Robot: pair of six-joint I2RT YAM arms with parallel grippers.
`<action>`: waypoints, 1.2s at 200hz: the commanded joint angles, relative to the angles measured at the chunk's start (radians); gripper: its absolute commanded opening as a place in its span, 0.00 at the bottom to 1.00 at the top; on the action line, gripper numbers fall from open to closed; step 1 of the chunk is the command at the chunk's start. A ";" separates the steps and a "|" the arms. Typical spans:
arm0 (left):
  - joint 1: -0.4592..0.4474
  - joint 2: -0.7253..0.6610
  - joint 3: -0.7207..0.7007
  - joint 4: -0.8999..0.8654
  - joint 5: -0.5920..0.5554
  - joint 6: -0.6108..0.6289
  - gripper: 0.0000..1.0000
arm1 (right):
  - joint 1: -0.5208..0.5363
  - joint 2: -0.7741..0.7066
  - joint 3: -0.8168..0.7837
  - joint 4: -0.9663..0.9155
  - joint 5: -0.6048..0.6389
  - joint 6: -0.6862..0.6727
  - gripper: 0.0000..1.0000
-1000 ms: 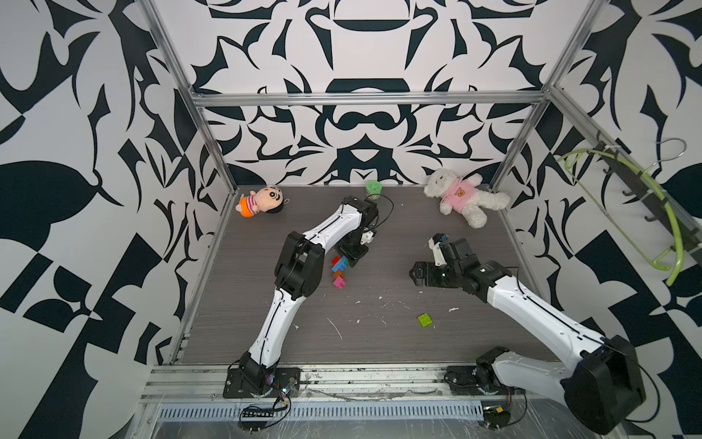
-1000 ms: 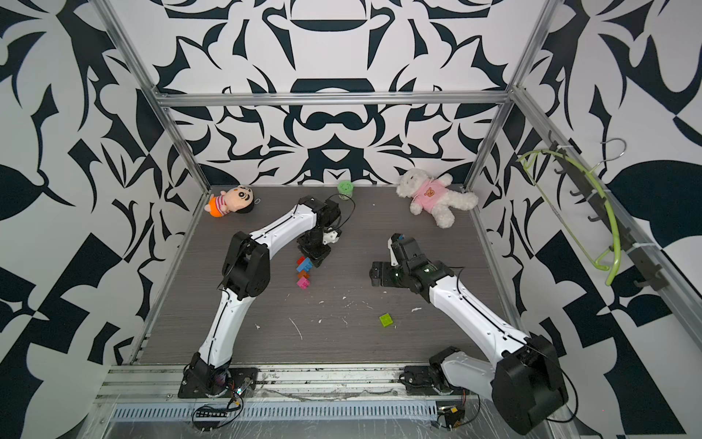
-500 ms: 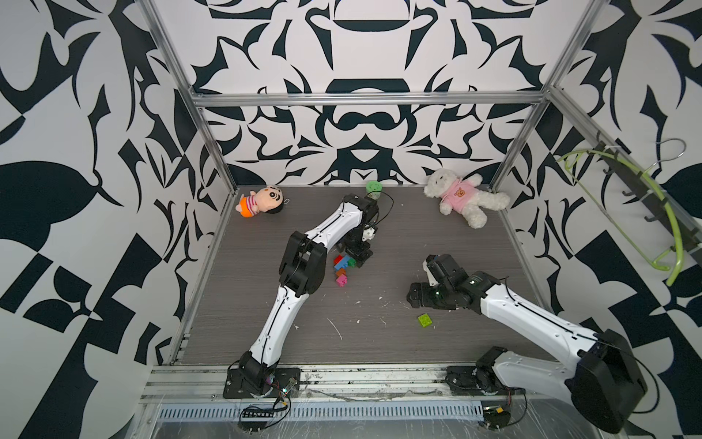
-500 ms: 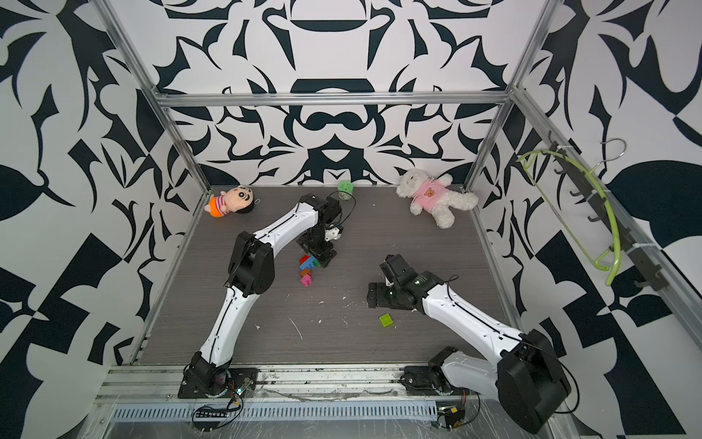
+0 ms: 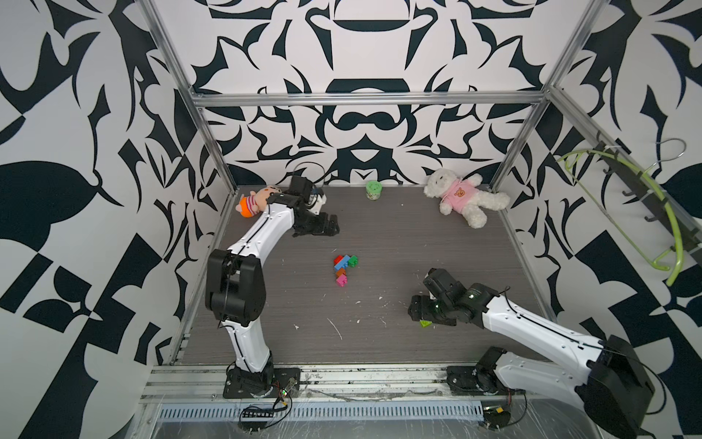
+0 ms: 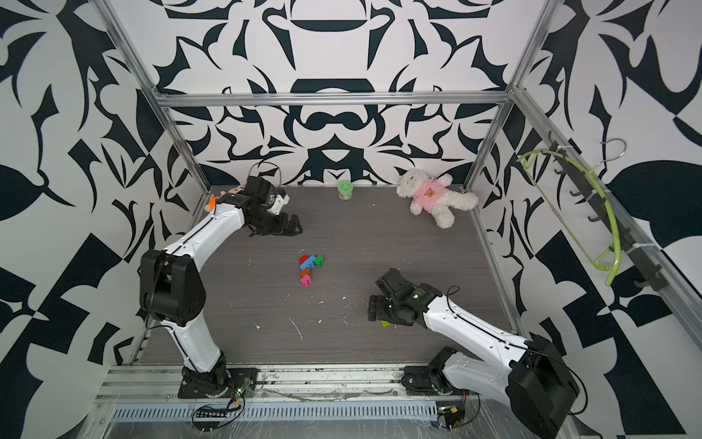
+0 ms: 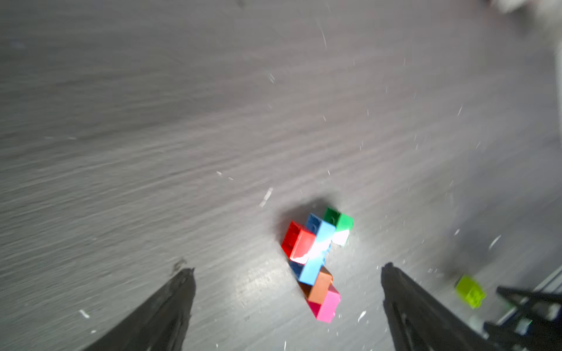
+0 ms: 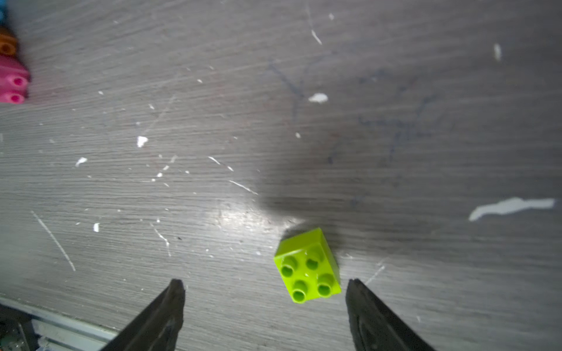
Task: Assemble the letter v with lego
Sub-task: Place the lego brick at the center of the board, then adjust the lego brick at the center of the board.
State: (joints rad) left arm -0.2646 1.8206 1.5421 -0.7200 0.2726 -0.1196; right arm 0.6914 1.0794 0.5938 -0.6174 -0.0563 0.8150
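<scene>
Five joined coloured plastic bricks (image 5: 343, 269) on grey worktop (image 5: 399, 243); lime studded brick (image 8: 307, 266) at open right claw (image 8: 264, 282); left claw (image 5: 332, 227) open.

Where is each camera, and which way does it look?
Top views: high above the near edge, looking down on the grey woodgrain table; both white arms show.
Left wrist: on the left arm, looking past the open left pincer at the joined coloured plastic bricks.
Right wrist: on the right arm, looking past the open right pincer at the lime studded brick.
Shared: both wrist views show the lime brick and pink square brick.
</scene>
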 commanded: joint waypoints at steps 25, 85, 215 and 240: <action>-0.015 0.120 -0.055 0.173 0.210 -0.074 0.99 | 0.006 0.113 0.030 0.039 0.023 -0.036 0.81; 0.001 0.036 -0.260 0.253 0.074 -0.279 1.00 | 0.005 0.169 0.051 0.111 -0.008 -0.073 0.77; -0.117 0.144 -0.261 0.483 0.213 -0.463 0.78 | 0.005 0.100 0.058 -0.022 -0.006 -0.094 0.76; -0.117 0.123 -0.255 0.479 0.203 -0.458 0.77 | 0.005 0.088 0.041 -0.021 -0.006 -0.098 0.76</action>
State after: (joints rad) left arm -0.3866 1.9606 1.2705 -0.2485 0.4568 -0.5716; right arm 0.6914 1.1851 0.6365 -0.5949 -0.0742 0.7303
